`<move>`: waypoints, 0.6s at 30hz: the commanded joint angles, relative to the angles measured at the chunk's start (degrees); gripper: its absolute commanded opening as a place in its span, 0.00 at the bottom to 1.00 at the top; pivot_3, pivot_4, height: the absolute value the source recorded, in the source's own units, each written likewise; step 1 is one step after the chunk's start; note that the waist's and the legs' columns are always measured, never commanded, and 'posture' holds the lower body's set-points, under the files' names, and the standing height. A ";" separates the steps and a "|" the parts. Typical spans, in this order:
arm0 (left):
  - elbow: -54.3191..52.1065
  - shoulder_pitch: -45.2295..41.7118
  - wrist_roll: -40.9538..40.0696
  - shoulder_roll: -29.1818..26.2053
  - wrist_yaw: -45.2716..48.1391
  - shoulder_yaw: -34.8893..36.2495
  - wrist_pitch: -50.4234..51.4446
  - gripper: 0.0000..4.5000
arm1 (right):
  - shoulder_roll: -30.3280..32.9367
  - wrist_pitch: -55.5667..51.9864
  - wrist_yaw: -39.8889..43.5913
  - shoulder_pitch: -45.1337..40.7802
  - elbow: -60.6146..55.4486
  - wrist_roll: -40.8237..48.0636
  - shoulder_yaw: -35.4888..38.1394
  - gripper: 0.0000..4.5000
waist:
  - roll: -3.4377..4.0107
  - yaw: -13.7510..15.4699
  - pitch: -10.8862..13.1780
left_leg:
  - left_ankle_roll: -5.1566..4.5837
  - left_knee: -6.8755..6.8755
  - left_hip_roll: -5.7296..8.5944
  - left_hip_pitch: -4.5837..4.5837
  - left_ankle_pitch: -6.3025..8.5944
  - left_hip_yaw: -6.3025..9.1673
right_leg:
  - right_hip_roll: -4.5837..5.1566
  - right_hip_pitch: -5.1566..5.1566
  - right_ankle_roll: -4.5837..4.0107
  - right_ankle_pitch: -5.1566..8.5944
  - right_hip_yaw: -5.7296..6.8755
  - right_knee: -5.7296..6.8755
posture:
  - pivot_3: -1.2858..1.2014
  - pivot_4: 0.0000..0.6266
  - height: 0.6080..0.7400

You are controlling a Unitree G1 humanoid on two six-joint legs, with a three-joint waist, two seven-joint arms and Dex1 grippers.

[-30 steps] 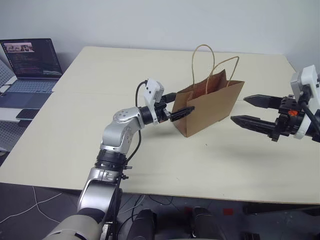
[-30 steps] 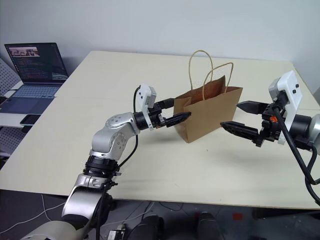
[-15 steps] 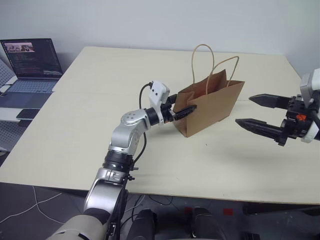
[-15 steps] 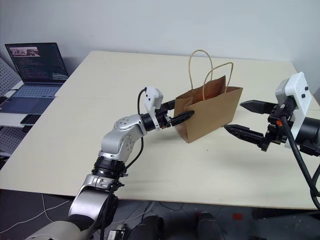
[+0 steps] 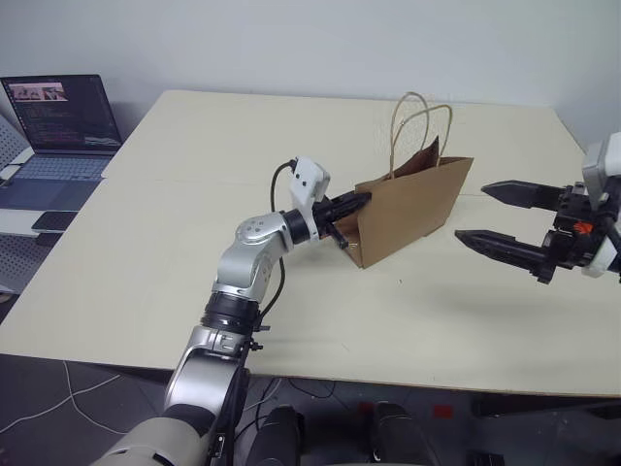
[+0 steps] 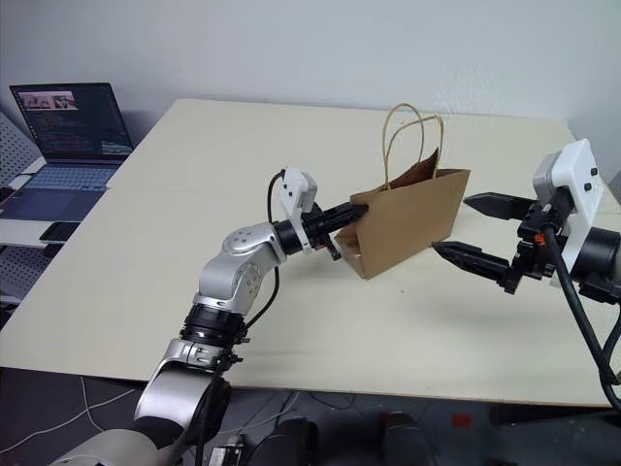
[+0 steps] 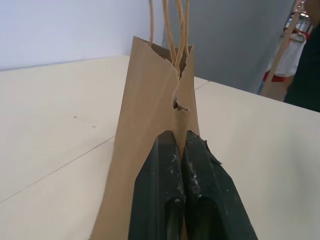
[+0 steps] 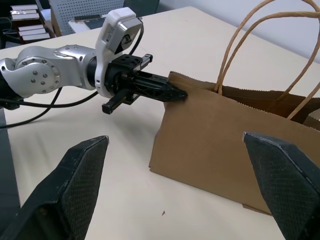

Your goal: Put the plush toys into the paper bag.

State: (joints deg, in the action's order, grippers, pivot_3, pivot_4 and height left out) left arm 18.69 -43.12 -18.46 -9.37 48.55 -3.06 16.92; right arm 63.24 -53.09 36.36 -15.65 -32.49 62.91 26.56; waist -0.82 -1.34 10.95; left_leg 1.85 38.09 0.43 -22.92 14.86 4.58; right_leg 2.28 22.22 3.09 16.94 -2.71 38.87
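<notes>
The left gripper (image 5: 357, 202) pinched the bag's (image 5: 417, 204) narrow end shut while the right gripper (image 5: 497, 216) gaped empty beside it, so spreading the mouth likely came next.

Cream table (image 5: 194, 214), seam line across its top. Open laptop (image 5: 60, 126), screen lit, on a separate surface beside the table; dark phone (image 5: 49, 221) just beside it

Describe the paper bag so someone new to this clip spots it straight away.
On the wide cream table, look near the middle, between the two robot arms. The brown kraft paper bag stands there with two tan cord loop handles, its narrow end pinched in the left gripper; nothing else rests on the table.
</notes>
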 commanded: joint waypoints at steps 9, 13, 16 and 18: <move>3.81 -4.06 -2.67 -3.47 7.37 2.31 -1.74 0.00 | -2.18 4.27 0.46 -0.44 -1.42 -3.85 1.14 1.00 | 0.00 -0.03 0.00 | 0.00 0.00 0.02 0.00 0.00 0.00 | -0.01 0.00 0.00 0.00 0.01 0.00 | 0.52 0.24 1.00; 5.55 -5.40 -3.49 -5.20 11.63 2.13 -0.67 0.00 | -2.55 5.90 1.98 0.81 -1.84 -5.00 2.10 1.00 | 0.00 -0.04 0.00 | 0.00 0.00 0.02 0.00 0.00 0.01 | -0.01 0.00 0.00 0.00 0.02 0.00 | 0.52 0.24 1.00; 7.00 -6.57 -4.38 -5.91 14.42 2.45 0.15 0.00 | -2.60 6.47 3.90 1.78 -2.29 -4.06 3.64 1.00 | 0.00 -0.08 0.00 | 0.00 0.00 0.03 0.00 0.00 0.01 | -0.03 0.00 0.00 0.00 0.03 0.01 | 0.52 0.24 1.00; 7.79 -7.45 -5.27 -6.48 16.60 2.61 1.15 0.00 | -2.06 5.20 5.90 2.68 -2.28 -1.40 5.68 1.00 | 0.00 -0.08 0.00 | 0.00 0.00 0.02 0.00 0.00 0.01 | -0.02 0.00 0.00 0.00 0.03 0.01 | 0.52 0.24 1.00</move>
State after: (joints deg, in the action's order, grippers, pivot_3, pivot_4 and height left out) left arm 27.24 -48.57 -21.91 -15.17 63.02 -1.78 17.51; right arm 60.41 -48.01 40.26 -13.09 -33.57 58.97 28.71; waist -0.82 -1.42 10.95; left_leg 1.85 38.09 0.45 -22.93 14.86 4.59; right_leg 2.26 22.22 3.09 16.94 -2.68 38.87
